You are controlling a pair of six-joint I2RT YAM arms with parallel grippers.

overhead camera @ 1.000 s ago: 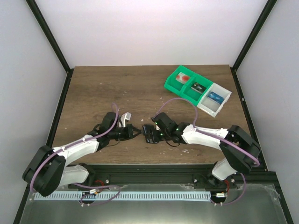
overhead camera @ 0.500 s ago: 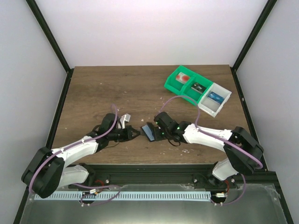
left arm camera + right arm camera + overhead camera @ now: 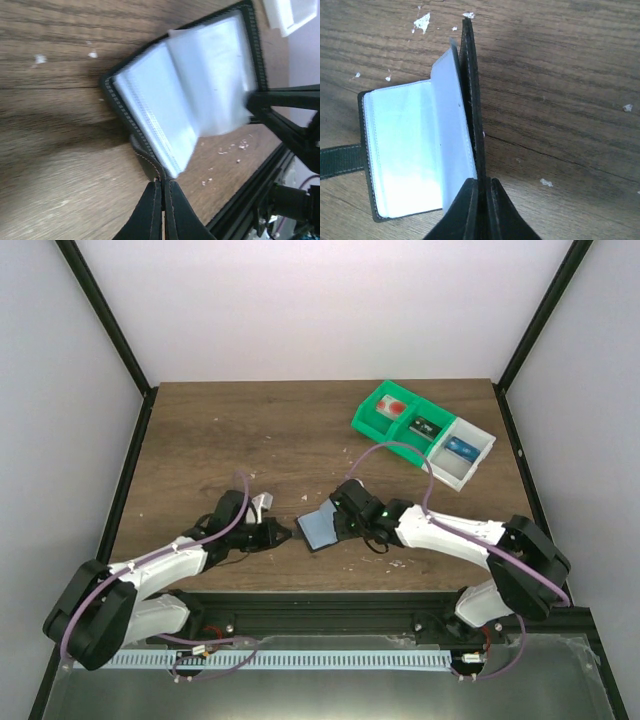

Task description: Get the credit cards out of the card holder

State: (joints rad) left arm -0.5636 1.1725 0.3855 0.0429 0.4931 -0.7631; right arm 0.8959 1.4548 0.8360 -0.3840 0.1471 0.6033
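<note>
The card holder lies open, well apart from the green and white tray on its arm-base side, with the left gripper pinched shut on the holder's strap and the right gripper clamped on a cover edge. Best, I judge, to anchor one cover flat while the other jaws let go and empty the pale sleeves. No writing is legible.

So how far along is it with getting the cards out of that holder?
Done: the holder lies open, pale sleeves showing. In hand: the left gripper pinches the holder's strap, the right gripper a cover edge. Left: drawing cards from the sleeves; I can't tell whether any sit inside.
</note>
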